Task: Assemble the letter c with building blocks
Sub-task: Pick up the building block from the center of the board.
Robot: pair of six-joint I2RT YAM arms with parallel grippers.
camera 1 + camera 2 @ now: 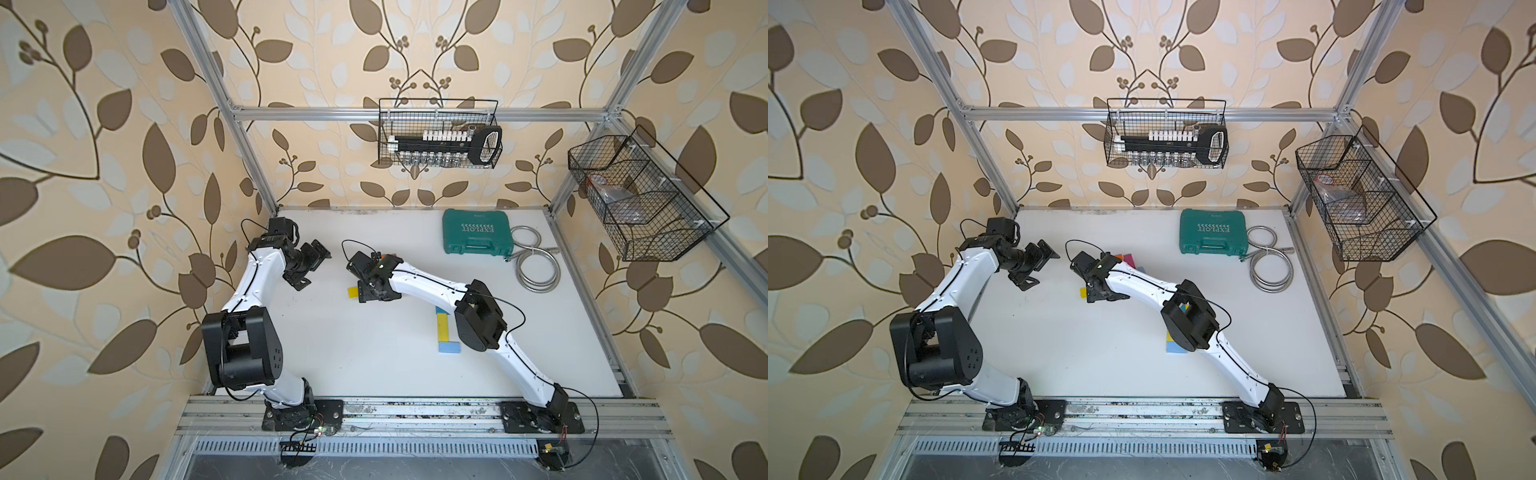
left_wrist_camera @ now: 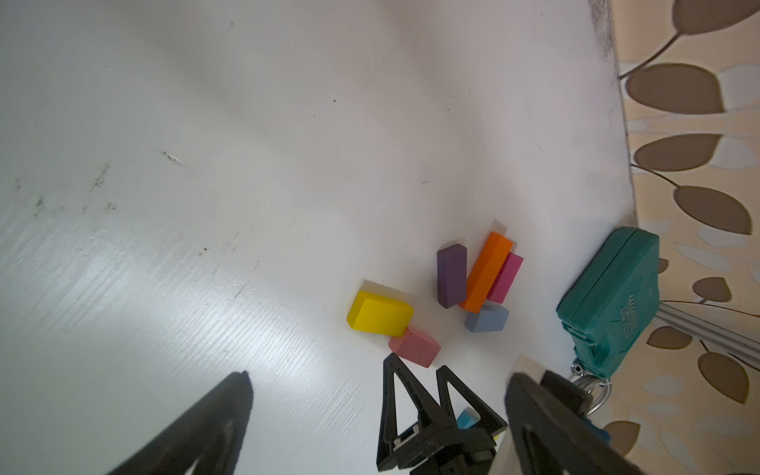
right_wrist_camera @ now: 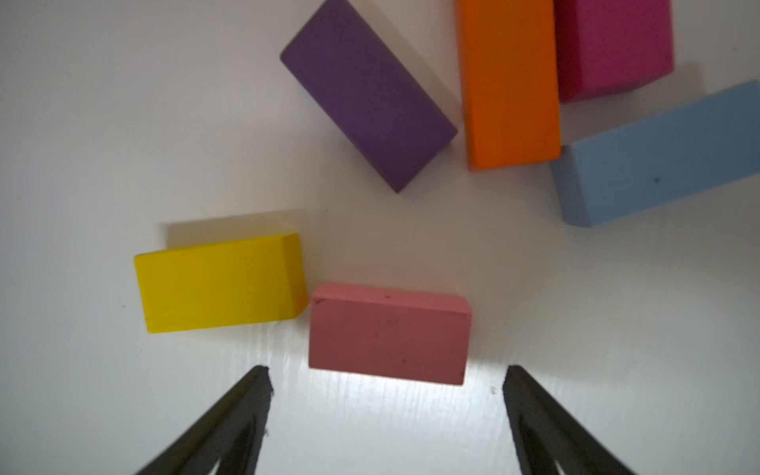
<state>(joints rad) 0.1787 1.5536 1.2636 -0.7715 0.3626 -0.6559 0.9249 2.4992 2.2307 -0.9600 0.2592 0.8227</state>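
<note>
Black left gripper (image 1: 309, 268) hangs spread wide and empty above the smooth white table (image 1: 374, 365). Right of it sit matte, sharp-edged slabs: a yellow block (image 3: 218, 283) just beside a pink block (image 3: 388, 333), which the right gripper (image 3: 386, 372) straddles with jaws parted, holding nothing. Beyond cluster a purple block (image 3: 368, 92), orange bar (image 3: 512, 82), magenta block (image 3: 612, 45) and light blue block (image 3: 662, 160). Farther right, a yellow bar (image 1: 441, 328) meets a sky-blue block (image 1: 449, 347).

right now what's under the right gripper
The pink block lies flat on the white table, just ahead of the open right gripper, with the yellow block beside it. In both top views the gripper covers the pink block.
</note>
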